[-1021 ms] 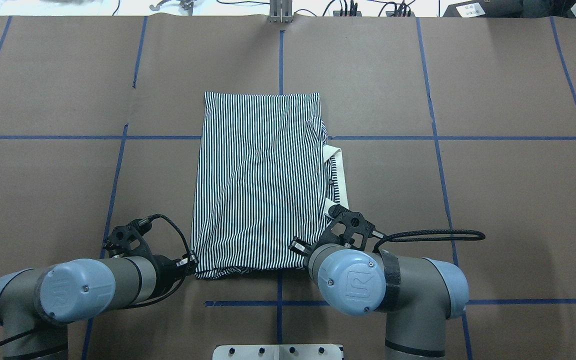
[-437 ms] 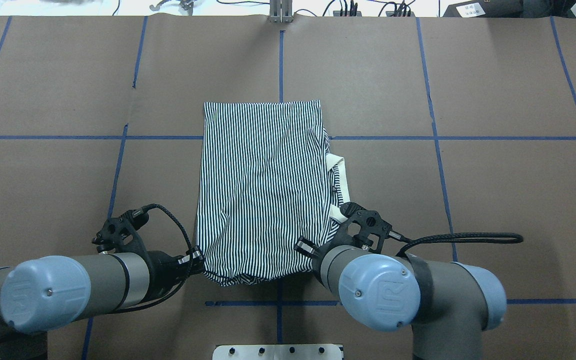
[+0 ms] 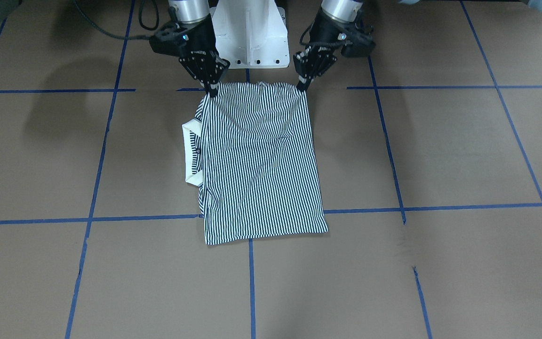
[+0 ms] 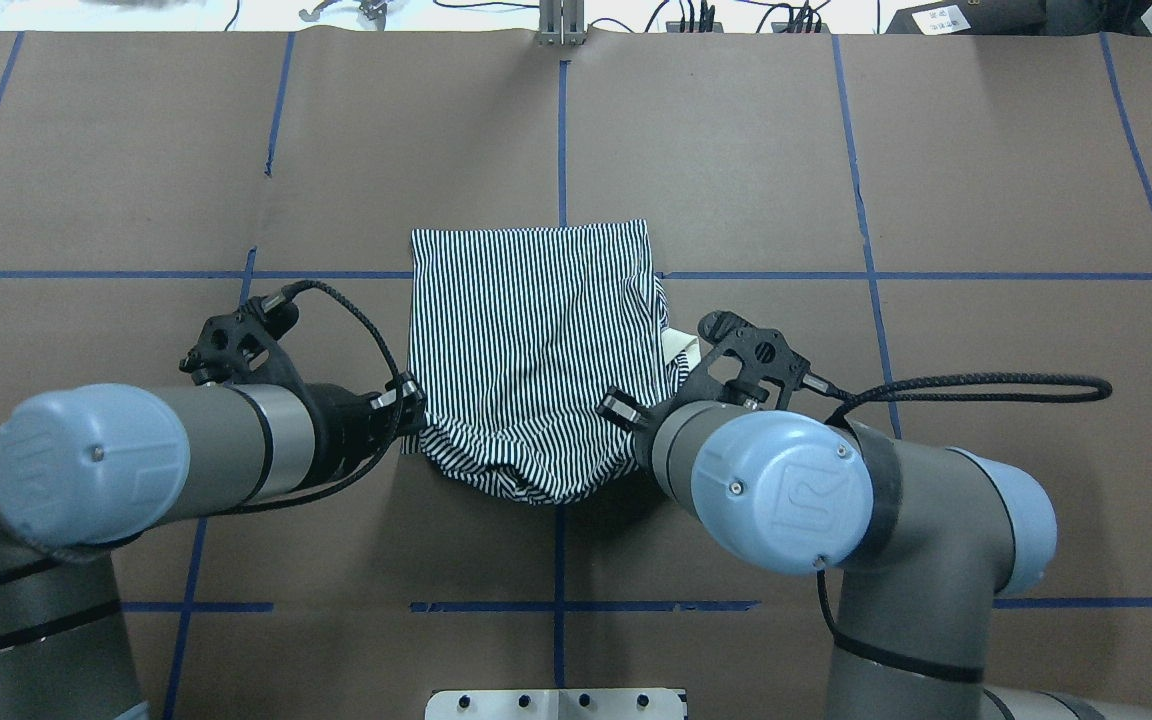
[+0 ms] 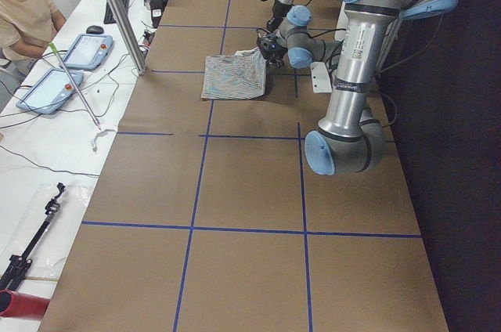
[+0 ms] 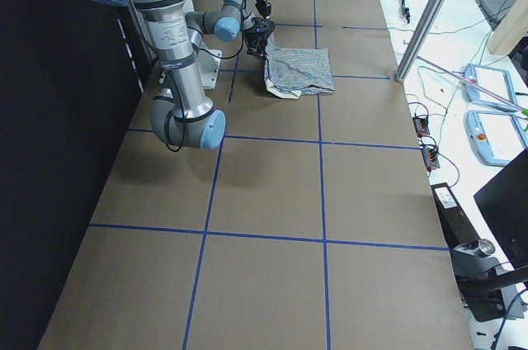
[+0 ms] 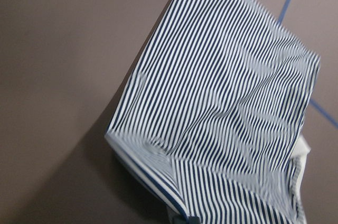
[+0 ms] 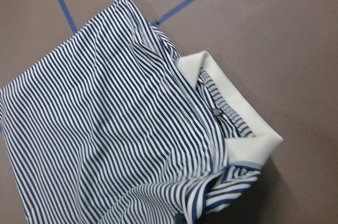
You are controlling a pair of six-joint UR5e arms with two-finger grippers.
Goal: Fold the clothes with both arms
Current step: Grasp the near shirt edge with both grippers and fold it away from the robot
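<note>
Left gripper (image 3: 303, 85) and right gripper (image 3: 213, 90), each clamped on a near corner of the polo shirt (image 3: 261, 160), near edge raised above the brown table (image 3: 440, 155), far edge lying flat, one shirt, thin navy-and-white stripes, cream collar (image 3: 189, 157) protruding toward the robot's right, two grippers.

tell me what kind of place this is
Probably a robotics lab: left arm and right arm at a table gridded with blue tape, teach pendants on a side bench.
</note>
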